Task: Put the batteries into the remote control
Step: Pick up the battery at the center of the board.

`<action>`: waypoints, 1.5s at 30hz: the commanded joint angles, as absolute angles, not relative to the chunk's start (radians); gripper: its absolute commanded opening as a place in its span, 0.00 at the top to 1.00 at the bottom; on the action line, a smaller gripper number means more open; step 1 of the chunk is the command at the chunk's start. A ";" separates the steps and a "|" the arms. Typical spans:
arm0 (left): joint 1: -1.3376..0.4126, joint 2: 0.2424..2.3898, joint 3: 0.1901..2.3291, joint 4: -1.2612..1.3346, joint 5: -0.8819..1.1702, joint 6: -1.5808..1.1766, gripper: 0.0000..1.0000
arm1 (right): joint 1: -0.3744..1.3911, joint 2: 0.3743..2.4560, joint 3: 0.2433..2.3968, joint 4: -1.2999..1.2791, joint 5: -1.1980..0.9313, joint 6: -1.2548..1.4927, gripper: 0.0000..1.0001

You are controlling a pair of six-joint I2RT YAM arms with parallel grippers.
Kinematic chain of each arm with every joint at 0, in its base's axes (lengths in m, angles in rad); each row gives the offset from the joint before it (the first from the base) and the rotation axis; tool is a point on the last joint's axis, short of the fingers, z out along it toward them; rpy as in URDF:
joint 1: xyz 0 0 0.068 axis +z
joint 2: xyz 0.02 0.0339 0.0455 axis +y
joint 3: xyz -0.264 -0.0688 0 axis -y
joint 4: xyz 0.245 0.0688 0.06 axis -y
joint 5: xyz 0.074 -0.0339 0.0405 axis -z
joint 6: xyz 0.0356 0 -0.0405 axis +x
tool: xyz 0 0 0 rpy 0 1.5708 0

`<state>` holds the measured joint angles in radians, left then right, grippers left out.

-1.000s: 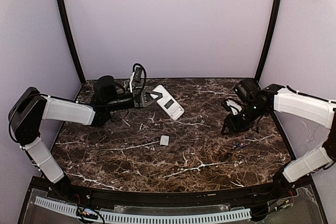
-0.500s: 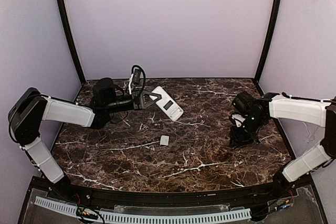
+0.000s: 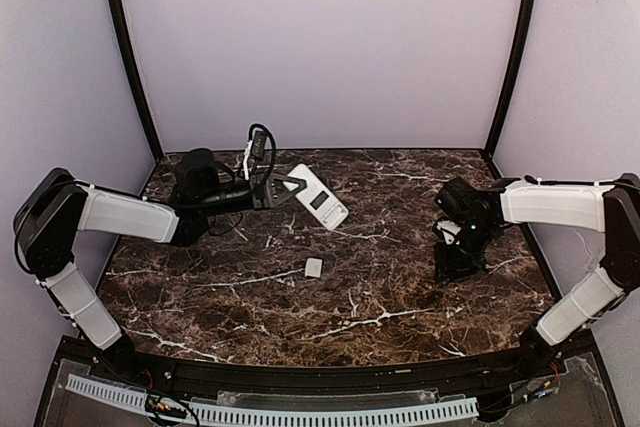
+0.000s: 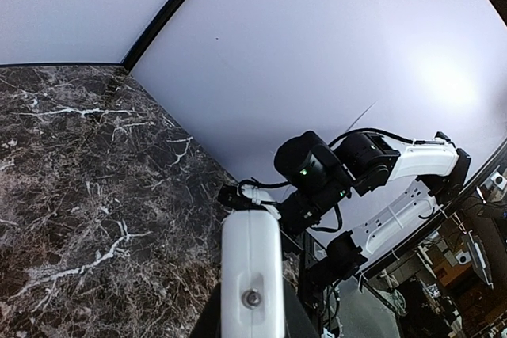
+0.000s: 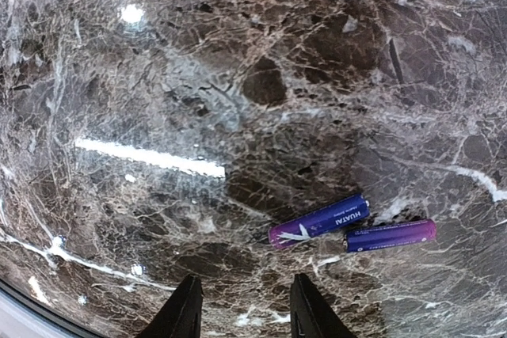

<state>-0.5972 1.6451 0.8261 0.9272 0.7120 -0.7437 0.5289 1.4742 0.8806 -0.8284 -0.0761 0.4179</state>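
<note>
the left fingers [image 3: 287, 185] are closing tight on one short end of the remote control [image 3: 321, 198], which is held up in the air well above the marble table [image 3: 250, 317] with its white back facing up and the dark battery recess showing. the right fingers [image 3: 453, 265] are pointing down at the table on the right side, standing partly apart and gripping nothing. in the right wrist view the two batteries [image 5: 319, 221] are lying on the marble almost end to end, purple-blue, just ahead of the tips and off to one side, not between them. a small white cover plate [image 3: 314, 267] is lying flat near the middle of the table, well apart from both arms.
</note>
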 commanded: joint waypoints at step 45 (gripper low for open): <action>-0.576 1.600 0.810 0.943 0.707 -0.724 1.00 | 0.497 1.620 0.924 -0.770 -0.043 0.358 0.63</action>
